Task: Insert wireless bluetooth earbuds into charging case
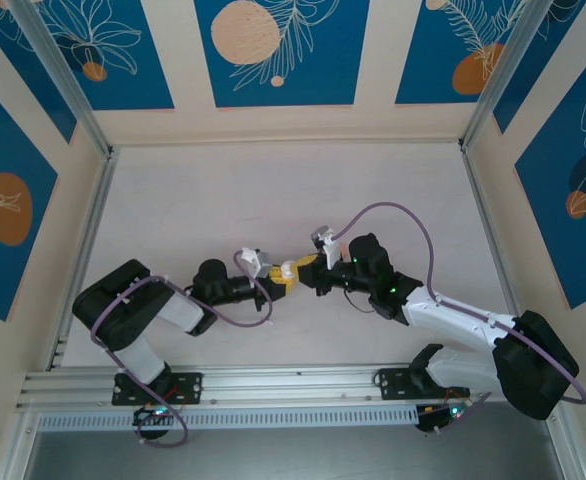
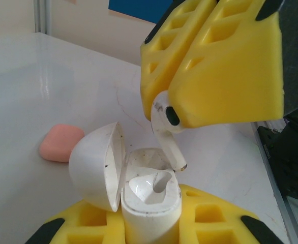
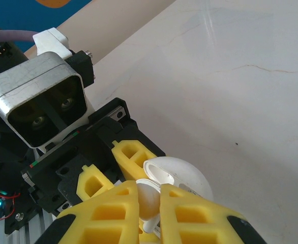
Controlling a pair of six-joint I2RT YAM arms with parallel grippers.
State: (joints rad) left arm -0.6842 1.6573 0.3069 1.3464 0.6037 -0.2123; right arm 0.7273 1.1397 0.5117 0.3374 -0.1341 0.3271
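One white earbud (image 2: pixel 161 122) is pinched by its rounded head between the yellow fingers of the right end effector (image 3: pixel 149 192), which is clenched on it. In the left wrist view the earbud hangs with its stem pointing down and slightly to the right. The stem's tip is just over the far rim of the open charging case (image 2: pixel 151 206); I cannot tell whether tip and rim touch.

The left end effector (image 2: pixel 151 221) is clenched around the lower body of the white charging case and holds it upright. The case's domed lid (image 2: pixel 95 168) is swung open to the left, and the hollow inside faces up toward the earbud.

From above, the two arms meet nose to nose over the middle of the pale tabletop (image 1: pixel 223 190), with the case (image 1: pixel 289 268) raised between the yellow fingertips. The right wrist view looks down past its own fingers at the earbud (image 3: pixel 148 206) and the open lid (image 3: pixel 187 175). Behind them are the left arm's yellow fingers (image 3: pixel 124 156) and its wrist camera (image 3: pixel 42 96).

A small salmon-pink rounded piece (image 2: pixel 61 142) lies flat on the tabletop, left of the open lid and apart from both end effectors.
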